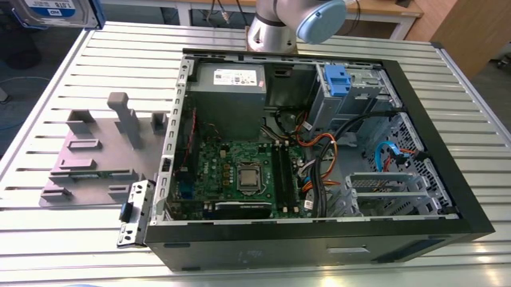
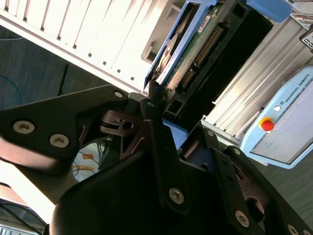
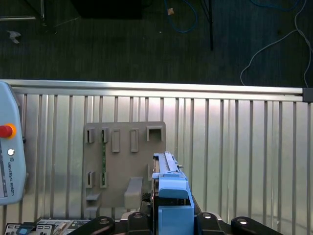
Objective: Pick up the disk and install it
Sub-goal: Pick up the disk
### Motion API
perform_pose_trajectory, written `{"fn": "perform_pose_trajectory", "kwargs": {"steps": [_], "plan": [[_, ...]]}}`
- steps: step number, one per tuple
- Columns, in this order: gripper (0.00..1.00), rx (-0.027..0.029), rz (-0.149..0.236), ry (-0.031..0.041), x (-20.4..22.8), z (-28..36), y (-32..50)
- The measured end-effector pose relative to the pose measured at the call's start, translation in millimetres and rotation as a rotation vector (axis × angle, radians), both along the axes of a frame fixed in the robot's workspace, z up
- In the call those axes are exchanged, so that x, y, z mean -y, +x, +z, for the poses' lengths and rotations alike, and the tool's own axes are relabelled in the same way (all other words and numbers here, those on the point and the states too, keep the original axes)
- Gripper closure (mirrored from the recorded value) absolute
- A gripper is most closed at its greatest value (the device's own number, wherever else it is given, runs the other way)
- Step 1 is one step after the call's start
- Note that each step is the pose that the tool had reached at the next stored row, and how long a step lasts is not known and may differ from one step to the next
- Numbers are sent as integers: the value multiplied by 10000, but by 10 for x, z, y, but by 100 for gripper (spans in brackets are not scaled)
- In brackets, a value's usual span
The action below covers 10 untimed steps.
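The disk (image 1: 57, 12) is cut off by the frame edge at the exterior view's upper left. In the first wrist view it is seen edge-on, clamped by the gripper (image 3: 171, 219), whose fingers are mostly cut off.

Your arm (image 1: 291, 21) stands just behind the case (image 1: 319, 239). Your gripper (image 2: 178, 115) hangs well clear of the case, pointing down, its fingers (image 2: 159, 127) clamped on the disk (image 3: 172, 191).

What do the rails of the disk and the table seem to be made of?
The disk's rails: likely plastic, uniform blue, matte, moulded look. The table: metal, perhaps aluminium, pale grey ribbed slats with a soft sheen.
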State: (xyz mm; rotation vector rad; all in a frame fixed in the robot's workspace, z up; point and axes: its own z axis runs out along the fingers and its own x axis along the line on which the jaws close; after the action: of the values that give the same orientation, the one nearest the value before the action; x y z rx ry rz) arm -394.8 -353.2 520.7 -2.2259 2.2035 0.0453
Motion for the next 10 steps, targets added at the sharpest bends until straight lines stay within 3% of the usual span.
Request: {"fn": "perform_pose_trajectory", "kwargs": {"steps": [10], "plan": [[64, 1, 0, 1, 0, -2, 20]]}}
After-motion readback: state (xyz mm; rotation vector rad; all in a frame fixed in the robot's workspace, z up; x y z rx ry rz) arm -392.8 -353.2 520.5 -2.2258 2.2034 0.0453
